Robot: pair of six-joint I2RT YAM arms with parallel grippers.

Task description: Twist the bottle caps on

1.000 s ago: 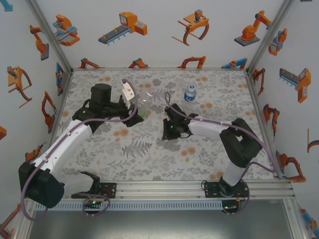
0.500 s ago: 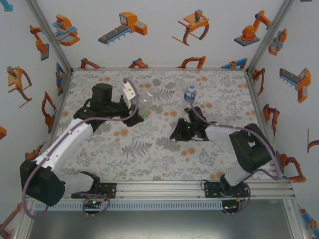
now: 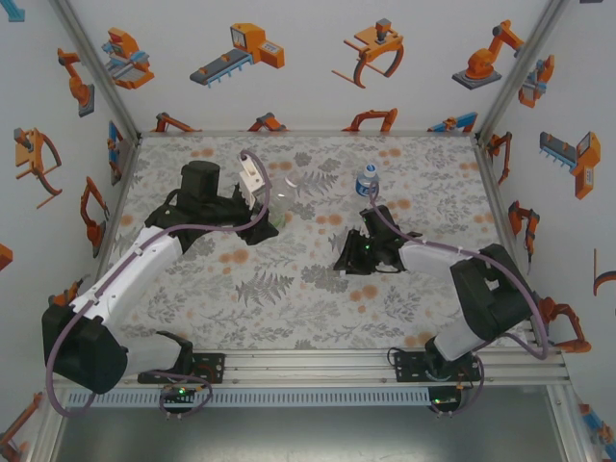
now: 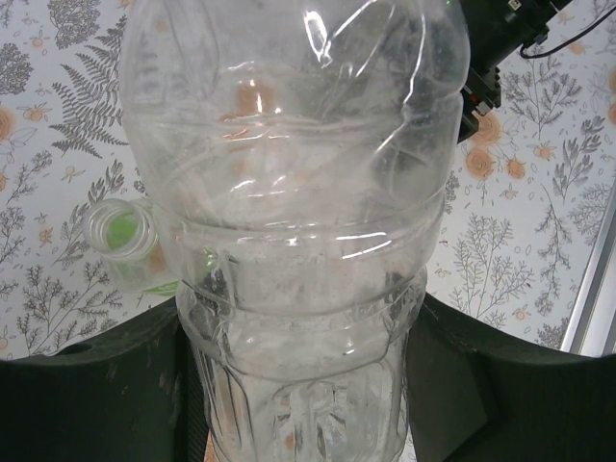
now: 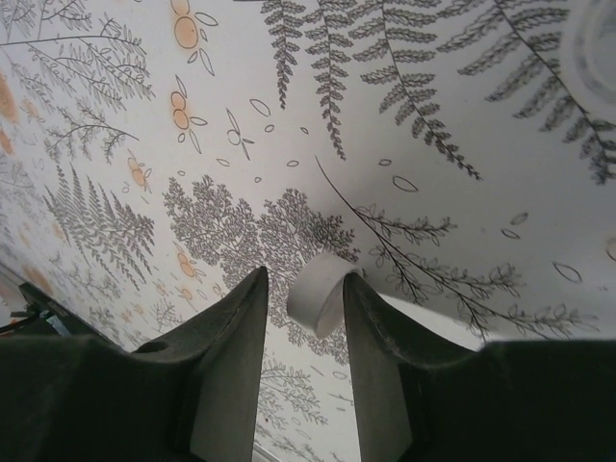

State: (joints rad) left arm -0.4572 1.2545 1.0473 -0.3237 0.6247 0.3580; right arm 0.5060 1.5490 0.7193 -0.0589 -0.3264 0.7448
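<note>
Tabletop with a grey fern-and-flower print, seen from above, with two black-and-white robot arms reaching over it. The left gripper is clamped on the clear bottle at left of centre. In the left wrist view this clear bottle sits between two black fingers, which press on its narrower ribbed part. Its long axis runs straight up the frame, away from the left gripper, widening into a rounded bulge. Which end carries the neck cannot be told. Just beside it stands the green-tinted bottle, its open, uncapped mouth pointing up toward the camera. From above, the green-tinted bottle shows as a faint green patch at the near side of the clear one. The blue-label bottle stands upright farther back, right of centre and well apart from the other two. The right gripper is low over the table near its middle, in front of that bottle. In the right wrist view the right gripper has its fingers narrowly apart around a white cap. The cap is tipped up on its edge, so its round axis lies roughly level. It touches one finger, and a sliver of tabletop shows between it and the other.
</note>
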